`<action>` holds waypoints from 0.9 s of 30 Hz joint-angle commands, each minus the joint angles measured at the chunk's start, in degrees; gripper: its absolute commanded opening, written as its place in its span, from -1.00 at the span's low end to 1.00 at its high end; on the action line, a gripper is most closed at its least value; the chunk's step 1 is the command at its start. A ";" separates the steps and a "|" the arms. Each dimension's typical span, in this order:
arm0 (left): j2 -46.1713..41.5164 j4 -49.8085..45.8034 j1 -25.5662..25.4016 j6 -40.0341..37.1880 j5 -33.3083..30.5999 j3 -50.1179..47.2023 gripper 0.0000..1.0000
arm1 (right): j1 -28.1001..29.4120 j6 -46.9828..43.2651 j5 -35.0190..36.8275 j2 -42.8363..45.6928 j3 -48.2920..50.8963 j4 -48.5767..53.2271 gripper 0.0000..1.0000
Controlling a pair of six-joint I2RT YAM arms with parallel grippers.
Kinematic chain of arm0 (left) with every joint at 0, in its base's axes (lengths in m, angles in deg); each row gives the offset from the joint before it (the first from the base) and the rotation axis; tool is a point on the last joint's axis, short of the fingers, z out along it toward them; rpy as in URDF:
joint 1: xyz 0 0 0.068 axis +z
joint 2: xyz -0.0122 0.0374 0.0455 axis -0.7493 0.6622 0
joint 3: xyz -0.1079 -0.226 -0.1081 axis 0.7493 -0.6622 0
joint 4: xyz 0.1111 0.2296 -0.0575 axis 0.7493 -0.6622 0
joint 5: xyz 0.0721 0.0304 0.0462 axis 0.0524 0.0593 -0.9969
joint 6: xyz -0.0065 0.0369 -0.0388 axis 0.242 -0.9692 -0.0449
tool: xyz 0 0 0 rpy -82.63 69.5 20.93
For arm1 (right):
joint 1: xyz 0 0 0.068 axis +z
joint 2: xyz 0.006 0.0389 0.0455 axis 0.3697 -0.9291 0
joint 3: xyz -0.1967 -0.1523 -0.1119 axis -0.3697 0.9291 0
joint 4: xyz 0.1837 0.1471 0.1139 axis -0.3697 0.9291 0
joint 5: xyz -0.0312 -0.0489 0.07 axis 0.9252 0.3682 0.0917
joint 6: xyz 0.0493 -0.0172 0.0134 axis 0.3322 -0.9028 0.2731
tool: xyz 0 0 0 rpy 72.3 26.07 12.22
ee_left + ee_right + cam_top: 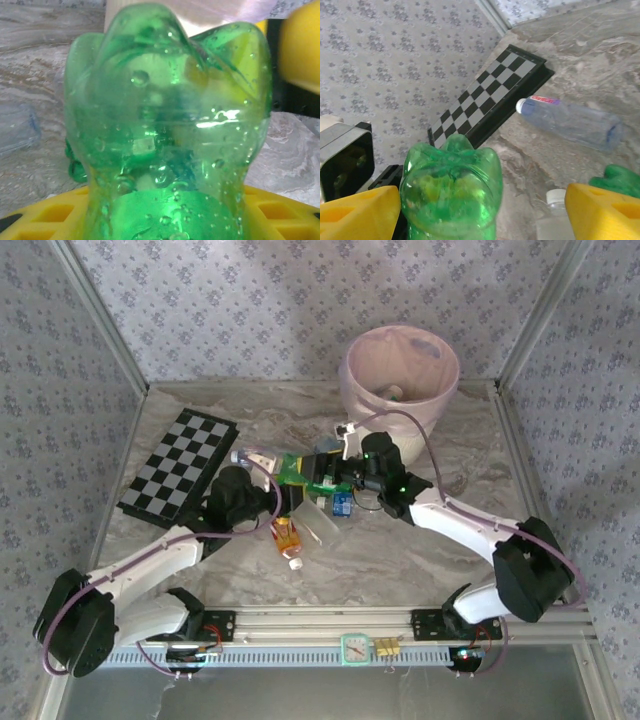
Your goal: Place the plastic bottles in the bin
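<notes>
A green plastic bottle (295, 471) hangs at mid-table, and my left gripper (281, 485) is shut on it. In the left wrist view the green bottle (170, 125) sits between the yellow fingers (45, 217), base pointing away. My right gripper (320, 478) faces it from the right. Its jaws stand open around the green bottle's base (450, 195); the left finger (357, 212) is beside it, the right finger (602, 212) well apart. The bin (400, 412), white with a pink liner, stands at the back right.
A black-and-white checkered board (180, 465) lies at the left. Beside it lies a clear bottle (575, 122). An orange-red bottle (287, 539) and a clear one (322, 525) lie just nearer than the grippers. Part of a second green bottle (620, 180) shows at the right.
</notes>
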State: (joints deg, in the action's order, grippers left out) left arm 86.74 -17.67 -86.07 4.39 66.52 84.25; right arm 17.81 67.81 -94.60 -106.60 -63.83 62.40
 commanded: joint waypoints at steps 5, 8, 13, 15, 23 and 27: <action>-0.36 4.39 -2.13 -1.30 -0.57 0.16 -0.05 | 0.74 0.43 -3.91 -2.18 -2.33 -3.32 0.66; -0.08 5.02 -2.58 -1.06 -0.59 0.16 -0.05 | 0.82 2.43 -4.46 -2.92 -2.36 -4.26 0.61; -0.31 5.64 -3.33 -1.04 -0.70 0.42 -0.05 | 0.92 3.77 -5.65 -4.62 -2.65 -5.68 0.57; -0.51 5.77 -3.44 -0.98 -1.06 0.52 -0.05 | 0.92 4.19 -6.02 -5.12 -2.80 -6.07 0.56; -1.75 6.32 -3.47 -1.13 -3.13 0.43 -0.03 | 1.09 4.61 -8.08 -6.52 -3.35 -7.35 0.56; -2.53 6.59 -3.44 -1.44 -3.34 0.91 0.00 | 1.09 4.72 -9.53 -7.12 -3.67 -8.09 0.59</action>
State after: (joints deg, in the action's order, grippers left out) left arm 86.28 -14.91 -89.15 4.15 63.66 84.25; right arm 18.57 72.19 -102.40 -112.68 -65.95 55.15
